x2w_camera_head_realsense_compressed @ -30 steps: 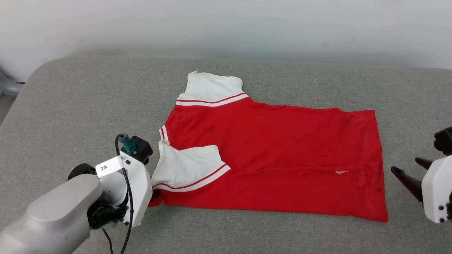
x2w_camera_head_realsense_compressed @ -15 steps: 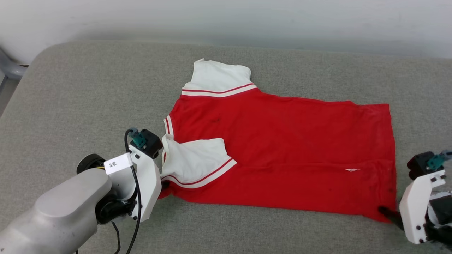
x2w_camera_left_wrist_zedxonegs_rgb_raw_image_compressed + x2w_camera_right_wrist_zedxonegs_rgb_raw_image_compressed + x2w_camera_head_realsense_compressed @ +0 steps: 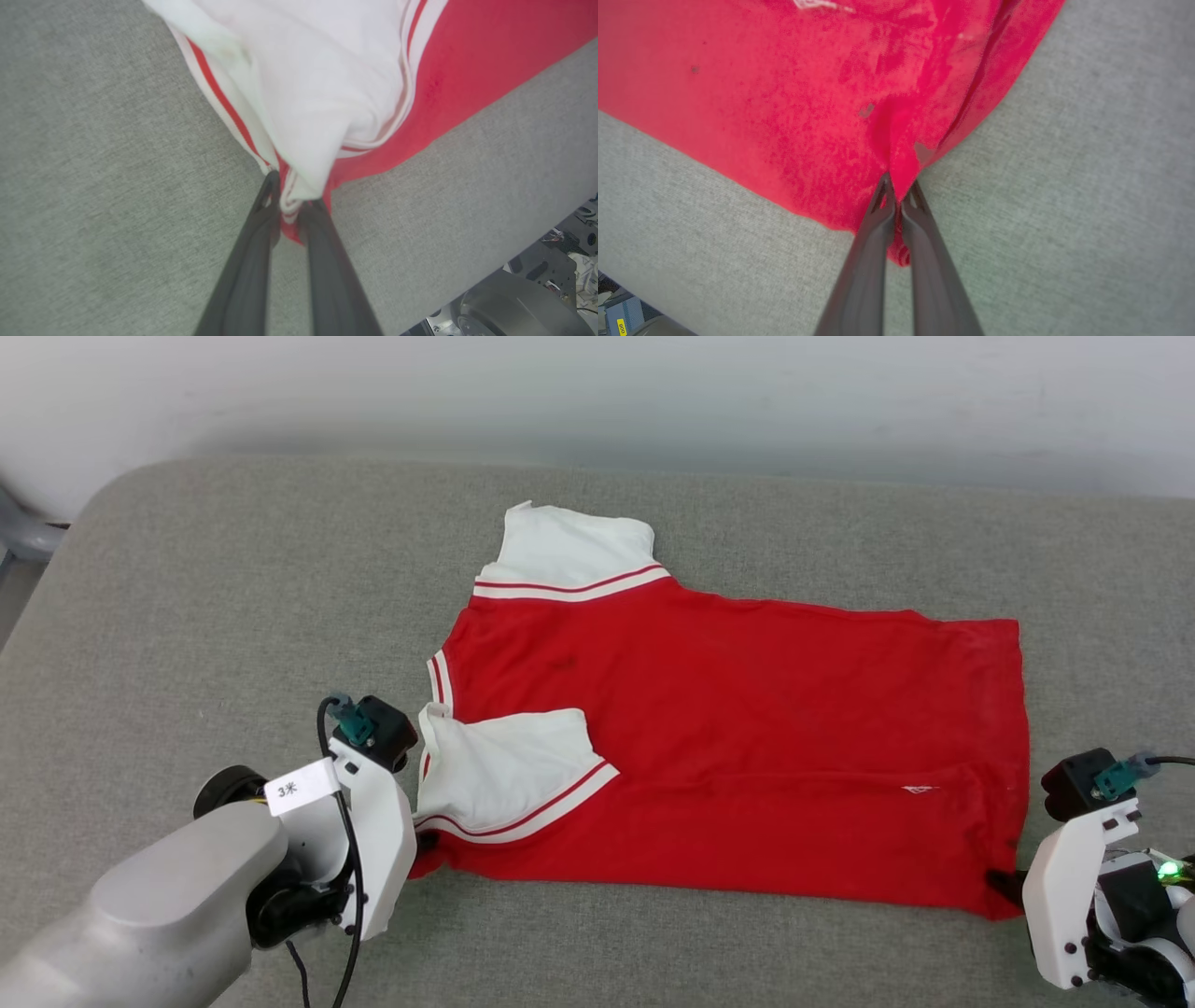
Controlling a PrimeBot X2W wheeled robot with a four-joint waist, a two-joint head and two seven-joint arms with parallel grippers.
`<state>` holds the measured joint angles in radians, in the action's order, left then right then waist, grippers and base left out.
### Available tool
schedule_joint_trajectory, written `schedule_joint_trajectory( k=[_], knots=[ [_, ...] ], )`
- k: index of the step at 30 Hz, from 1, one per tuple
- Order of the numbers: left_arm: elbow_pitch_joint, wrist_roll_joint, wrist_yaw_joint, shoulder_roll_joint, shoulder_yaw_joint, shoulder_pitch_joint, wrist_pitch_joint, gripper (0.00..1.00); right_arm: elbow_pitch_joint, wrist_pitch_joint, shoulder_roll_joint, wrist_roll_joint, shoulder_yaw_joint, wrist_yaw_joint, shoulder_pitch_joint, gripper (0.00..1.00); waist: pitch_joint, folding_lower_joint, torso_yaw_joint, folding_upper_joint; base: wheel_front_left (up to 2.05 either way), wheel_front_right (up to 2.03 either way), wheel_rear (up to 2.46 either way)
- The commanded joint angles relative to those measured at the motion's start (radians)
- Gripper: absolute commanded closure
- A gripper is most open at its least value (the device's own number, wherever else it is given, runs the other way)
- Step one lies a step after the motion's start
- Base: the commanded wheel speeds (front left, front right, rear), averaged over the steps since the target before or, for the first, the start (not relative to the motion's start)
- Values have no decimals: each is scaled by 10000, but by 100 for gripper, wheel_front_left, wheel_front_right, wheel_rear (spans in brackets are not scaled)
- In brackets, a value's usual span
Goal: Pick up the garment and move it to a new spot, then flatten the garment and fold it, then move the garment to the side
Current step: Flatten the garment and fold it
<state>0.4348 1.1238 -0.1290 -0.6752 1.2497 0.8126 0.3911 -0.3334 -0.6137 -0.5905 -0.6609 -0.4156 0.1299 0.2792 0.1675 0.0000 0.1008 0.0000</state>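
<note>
The garment [image 3: 738,747], a red T-shirt with white striped sleeves, lies spread on the grey cushion with its plain side up; the near sleeve [image 3: 509,775] is folded onto the body. My left gripper [image 3: 425,845] is shut on the garment's near left corner, where red cloth and white sleeve [image 3: 299,93] bunch between the fingers [image 3: 261,219]. My right gripper [image 3: 1006,882] is shut on the near right hem corner; red cloth [image 3: 831,84] puckers up between its fingers [image 3: 878,210]. The print is hidden.
The grey cushioned surface [image 3: 233,597] runs wide on all sides of the shirt, with a pale wall [image 3: 597,392] behind it. Its left edge rounds off near a grey object [image 3: 23,537]. Robot base parts [image 3: 537,298] show below the near edge.
The right gripper came in from the right and closed on the near right hem corner. The left gripper kept its hold. The camera view shifted a little.
</note>
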Motion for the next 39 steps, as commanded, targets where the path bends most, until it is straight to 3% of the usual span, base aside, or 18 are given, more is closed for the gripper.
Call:
schedule_joint_trajectory(
  k=[1,8,17,24,33,34,35,36,39],
  knots=[
    [8,66,-2,-33,2,-159,-61,100,-70,93,16,-109,-137,8,-64,100,-235,0,-104,0,0,0,0],
    [-386,162,41,-453,25,-539,-84,100,593,715,-457,-440,199,4,-308,100,-871,0,-213,0,0,0,0],
    [-1487,216,359,-1070,79,-1153,-1,100,1595,488,-924,-679,809,2,-1389,100,-1188,0,-236,0,0,0,0],
    [-1895,262,640,-1226,141,-1777,4,100,1875,48,-731,-647,1406,2,-2391,100,-1026,0,-243,0,0,0,0],
    [-1438,144,642,-933,193,-2181,-81,100,1405,-109,-337,-364,1619,1,-3089,100,-794,0,-226,0,0,0,0],
    [-1368,105,658,-909,193,-2167,-132,100,1358,-30,-242,-329,1650,1,-3073,70,-806,0,-227,0,0,0,0],
    [-1293,87,698,-888,176,-2171,-209,56,1327,100,-147,-306,1674,1,-3065,0,-838,0,-226,0,0,0,0],
    [-1248,6,738,-882,151,-2172,-340,0,1311,237,-54,-303,1706,1,-3047,0,-884,0,-228,0,0,0,0],
    [-1318,-241,834,-952,123,-2110,-645,0,1414,719,62,-164,1849,1,-3034,0,-1084,0,-223,0,0,0,0]
  ],
)
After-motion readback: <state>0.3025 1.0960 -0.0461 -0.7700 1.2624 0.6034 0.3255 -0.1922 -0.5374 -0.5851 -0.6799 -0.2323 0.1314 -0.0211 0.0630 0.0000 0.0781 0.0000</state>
